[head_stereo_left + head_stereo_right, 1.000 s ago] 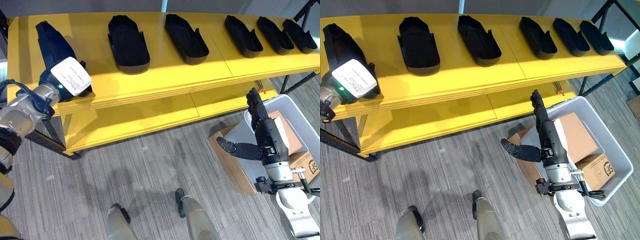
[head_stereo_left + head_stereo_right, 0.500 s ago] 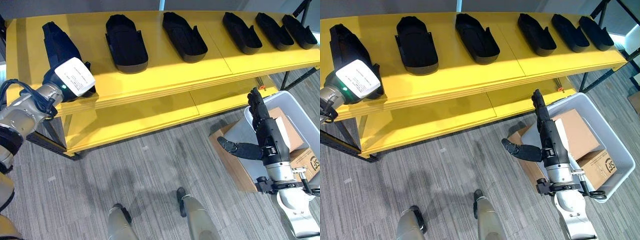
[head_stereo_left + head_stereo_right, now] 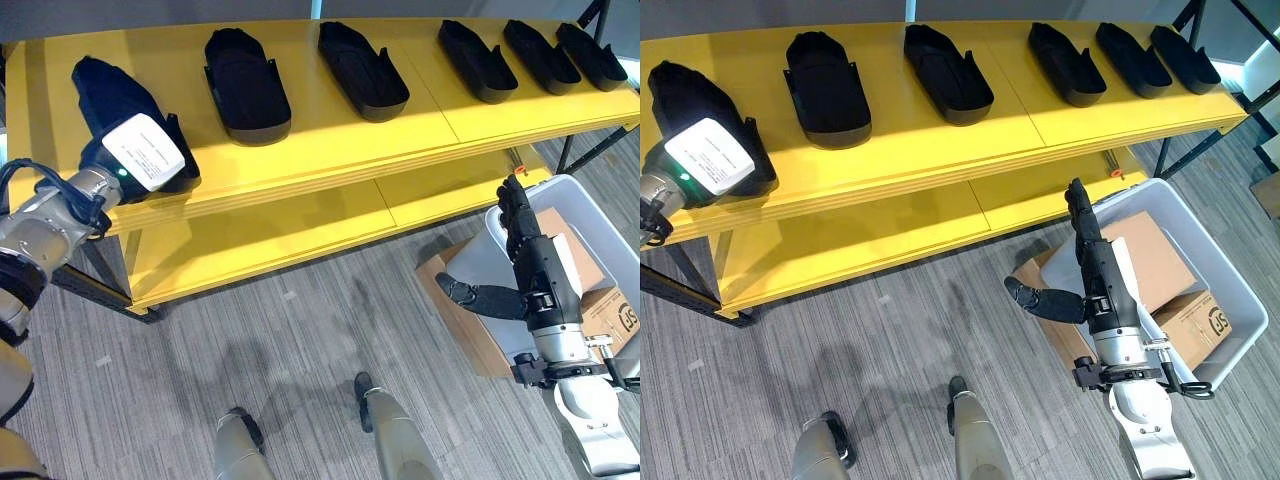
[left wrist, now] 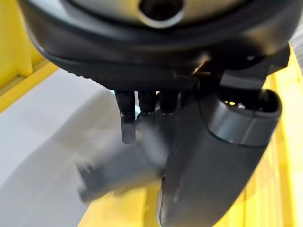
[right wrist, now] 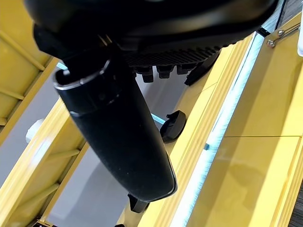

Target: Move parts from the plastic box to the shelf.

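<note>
My left robot hand [image 3: 140, 155], its back covered by a white labelled plate, rests at the left end of the yellow shelf [image 3: 330, 140], over a matte black moulded part [image 3: 115, 100] that lies on the top board. I cannot tell whether its fingers are curled on that part; they are hidden beneath the hand, and my left wrist view shows only short dark fingertips [image 4: 127, 127] above a blurred dark shape.

Five more black parts lie in a row along the top board to the right: a broad, shoe-like shell [image 3: 245, 85], a slimmer trough-shaped one [image 3: 362, 70], and three narrow ones [image 3: 478, 62] near the far right end. All look like smooth hollow plastic with raised rims.

My right robot hand [image 3: 525, 265] hangs in the air at the near right, fingers straight and pointing towards the shelf, thumb [image 3: 475, 297] spread out to the left, holding nothing. Behind it sits the pale grey plastic box [image 3: 1240, 300] on the striped grey carpet, with brown cardboard cartons [image 3: 1155, 260] inside.
</note>
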### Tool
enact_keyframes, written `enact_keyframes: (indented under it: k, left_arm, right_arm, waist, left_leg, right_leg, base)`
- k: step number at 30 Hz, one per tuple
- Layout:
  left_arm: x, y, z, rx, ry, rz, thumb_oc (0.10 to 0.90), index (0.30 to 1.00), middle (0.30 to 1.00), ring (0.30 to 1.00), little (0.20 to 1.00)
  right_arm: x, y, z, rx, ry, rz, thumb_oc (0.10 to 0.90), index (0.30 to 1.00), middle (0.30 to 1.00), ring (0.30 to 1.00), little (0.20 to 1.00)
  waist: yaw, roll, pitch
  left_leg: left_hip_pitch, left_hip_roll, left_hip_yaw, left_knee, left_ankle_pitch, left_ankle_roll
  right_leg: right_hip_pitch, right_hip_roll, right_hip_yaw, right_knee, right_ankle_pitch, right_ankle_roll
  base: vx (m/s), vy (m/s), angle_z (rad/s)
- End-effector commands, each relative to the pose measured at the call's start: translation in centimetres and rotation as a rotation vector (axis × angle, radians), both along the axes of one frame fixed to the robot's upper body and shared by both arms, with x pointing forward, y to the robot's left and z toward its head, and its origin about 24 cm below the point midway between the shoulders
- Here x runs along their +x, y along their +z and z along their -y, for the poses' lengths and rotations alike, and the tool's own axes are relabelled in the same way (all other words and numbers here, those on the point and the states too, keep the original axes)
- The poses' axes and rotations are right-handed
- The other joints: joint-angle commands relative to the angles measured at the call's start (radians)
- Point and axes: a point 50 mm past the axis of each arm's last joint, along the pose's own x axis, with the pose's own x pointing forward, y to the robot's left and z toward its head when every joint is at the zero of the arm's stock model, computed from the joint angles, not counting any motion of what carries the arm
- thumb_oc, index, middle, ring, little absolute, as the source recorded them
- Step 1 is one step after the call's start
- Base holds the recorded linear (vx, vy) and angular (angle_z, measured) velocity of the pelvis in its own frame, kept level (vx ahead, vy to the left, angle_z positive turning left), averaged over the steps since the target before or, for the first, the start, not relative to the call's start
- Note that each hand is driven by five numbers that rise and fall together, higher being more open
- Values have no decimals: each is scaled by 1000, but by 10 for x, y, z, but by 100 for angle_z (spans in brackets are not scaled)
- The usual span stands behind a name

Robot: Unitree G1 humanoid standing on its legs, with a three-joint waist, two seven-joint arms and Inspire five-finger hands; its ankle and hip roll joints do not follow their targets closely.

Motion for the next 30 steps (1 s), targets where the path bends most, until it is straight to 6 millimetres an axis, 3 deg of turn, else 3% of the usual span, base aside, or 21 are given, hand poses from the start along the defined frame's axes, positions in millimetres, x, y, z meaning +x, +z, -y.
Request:
enact_keyframes:
  k: [1,24,27,30]
  left_arm:
    - [-4,79,3,-98,-3,315,900,1000,1000,1000,1000]
    - [-25,77,-23,-75,79,265,900,1000,1000,1000,1000]
    - [-28,80,-23,-85,71,280,900,1000,1000,1000,1000]
    - [-32,89,-10,-66,-22,305,900,1000,1000,1000,1000]
  right_arm:
    - [-9,63,9,-67,-22,326,900,1000,1000,1000,1000]
    - [-15,61,16,-80,-39,306,900,1000,1000,1000,1000]
    - [-16,60,17,-84,-42,304,900,1000,1000,1000,1000]
    - [-18,59,19,-95,-62,298,900,1000,1000,1000,1000]
  waist:
    - [-19,40,-55]
    - [15,41,-41]
    - [22,41,-39]
    - [34,43,-40]
  left_leg:
    - [38,19,-40,1,-22,8]
    - [41,4,-59,-3,-15,10]
    - [51,1,-58,-9,-13,9]
    - [62,-2,-59,-20,-10,6]
  right_leg:
    - [117,-59,-3,-40,19,30]
    - [132,-73,-22,-22,11,29]
    - [139,-76,-24,-24,9,28]
    - [150,-80,-28,-22,4,26]
  base:
    - [0,0,0]
    - [-1,1,2]
    - [8,-8,4]
    - [13,-16,7]
